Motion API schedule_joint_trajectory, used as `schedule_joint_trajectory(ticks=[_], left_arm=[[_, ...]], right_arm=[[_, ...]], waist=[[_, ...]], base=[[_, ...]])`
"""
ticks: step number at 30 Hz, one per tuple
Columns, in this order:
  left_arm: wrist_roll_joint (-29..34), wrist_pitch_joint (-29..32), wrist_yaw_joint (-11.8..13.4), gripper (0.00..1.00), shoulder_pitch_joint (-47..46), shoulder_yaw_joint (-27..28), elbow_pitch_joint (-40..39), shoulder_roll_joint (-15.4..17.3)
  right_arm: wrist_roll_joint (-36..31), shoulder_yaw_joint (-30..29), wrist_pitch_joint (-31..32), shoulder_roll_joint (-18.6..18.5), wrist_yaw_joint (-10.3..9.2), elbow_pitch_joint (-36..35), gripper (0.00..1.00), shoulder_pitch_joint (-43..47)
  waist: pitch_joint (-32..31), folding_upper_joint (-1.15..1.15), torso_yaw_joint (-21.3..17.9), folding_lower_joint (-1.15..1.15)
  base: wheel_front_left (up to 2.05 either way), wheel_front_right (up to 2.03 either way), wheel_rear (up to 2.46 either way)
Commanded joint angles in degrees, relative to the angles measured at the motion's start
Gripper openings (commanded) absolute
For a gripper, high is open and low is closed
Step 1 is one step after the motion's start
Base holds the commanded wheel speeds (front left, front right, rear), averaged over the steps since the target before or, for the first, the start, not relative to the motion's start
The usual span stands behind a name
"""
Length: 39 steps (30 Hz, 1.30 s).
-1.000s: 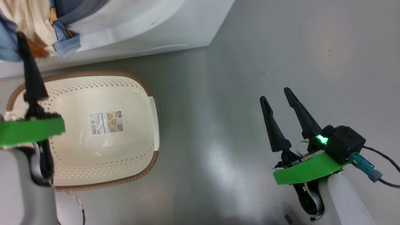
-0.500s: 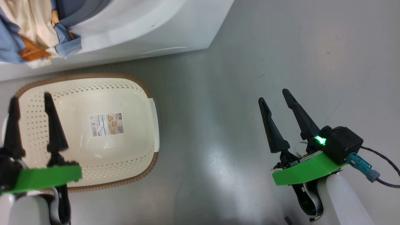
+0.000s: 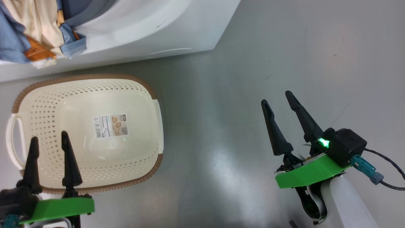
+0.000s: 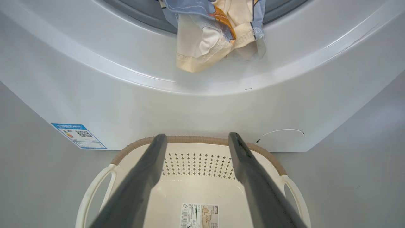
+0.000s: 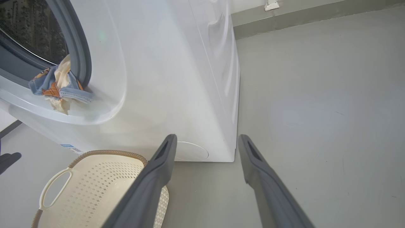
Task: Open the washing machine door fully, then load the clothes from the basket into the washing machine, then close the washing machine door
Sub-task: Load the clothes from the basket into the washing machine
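Observation:
The white washing machine (image 3: pixel 158 28) stands at the top left, its opening uncovered; its door is out of view. Light blue and cream clothes (image 3: pixel 28 31) hang over the lip of the opening (image 4: pixel 215 34), partly inside the grey gasket (image 5: pixel 79 57). Below it on the floor sits the cream basket (image 3: pixel 95 77), with only a label on its floor. My left gripper (image 3: pixel 49 136) is open over the basket's near end, holding nothing and pointing at the machine (image 4: pixel 196 136). My right gripper (image 3: pixel 277 97) hangs open over bare floor, right of the basket (image 5: pixel 207 136).
Grey floor stretches right of the machine and the basket. A blue sticker (image 4: pixel 79 136) and a round cap (image 4: pixel 280 139) sit low on the machine's front. A wall skirting (image 5: pixel 300 19) runs behind, and a cable (image 3: pixel 389 164) trails from my right wrist.
My left gripper has drawn back from the clothes at the machine's opening to the basket's near end, open throughout. The clothes stay hanging on the lip. The right arm has barely moved.

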Motion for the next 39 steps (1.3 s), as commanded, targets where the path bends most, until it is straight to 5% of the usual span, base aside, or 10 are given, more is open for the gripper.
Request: schedule_joint_trajectory(ticks=[1,18,39], left_arm=[[-0.6,-0.2,0.6,1.0,2.1,1.5,-0.7,0.9],[-2.0,-0.2,2.9,1.0,4.5,-0.9,-0.2,0.9],[0.2,0.5,-1.4,1.0,-5.2,1.0,-6.2,2.2]], right_arm=[[-1.0,1.6,-0.3,0.4,0.09,-1.0,1.0,1.4],[-1.7,1.4,-0.3,0.4,0.09,-0.9,1.0,1.4],[-0.8,1.5,-0.3,0.4,0.09,-0.3,1.0,1.2]], waist=[[0.0,0.0,0.1,0.0],[-0.2,0.0,0.6,0.0],[-0.8,0.0,0.5,0.0]], base=[[0.0,0.0,0.0],[0.0,0.0,0.0],[0.0,0.0,0.0]])
